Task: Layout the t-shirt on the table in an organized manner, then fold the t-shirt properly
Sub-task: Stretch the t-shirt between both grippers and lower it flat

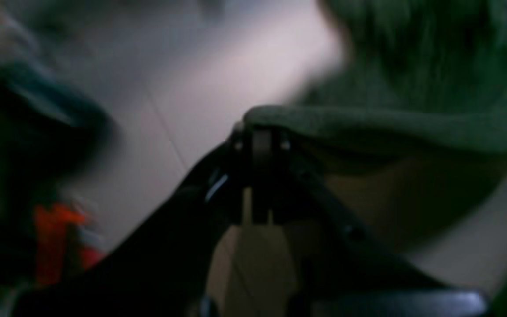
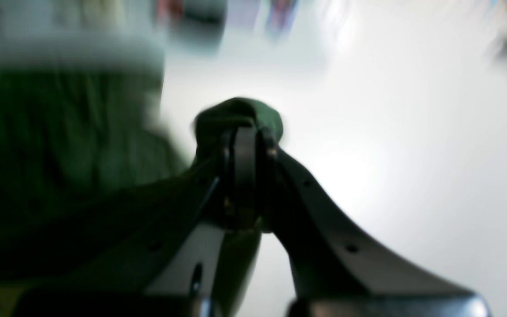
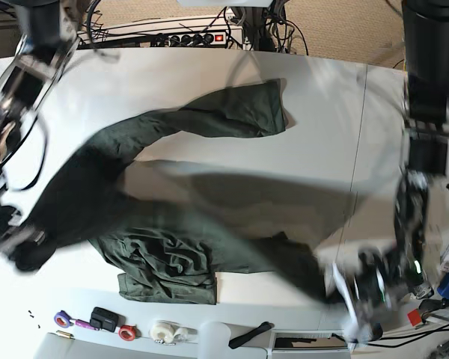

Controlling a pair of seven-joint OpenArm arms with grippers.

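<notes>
The right arm reaches down the left edge of the base view, its black gripper [image 2: 247, 132] low and pinched tight on a bunched fold of the dark heathered green t-shirt [image 3: 172, 254] — both jaws pressed together. The left arm hangs from the top right, its black gripper [image 1: 260, 132] near the front edge, likewise clamped on a cloth hem — blurred.

A dark heathered green short-sleeved t-shirt of thin soft fabric [image 3: 187, 224] is stretched wide and blurred above a very large white smooth tabletop [image 3: 322, 127], one end lifted at each side of the base view. Its lower part lies bunched in wrinkled folds near the front edge, and another part trails flat toward the far side
</notes>
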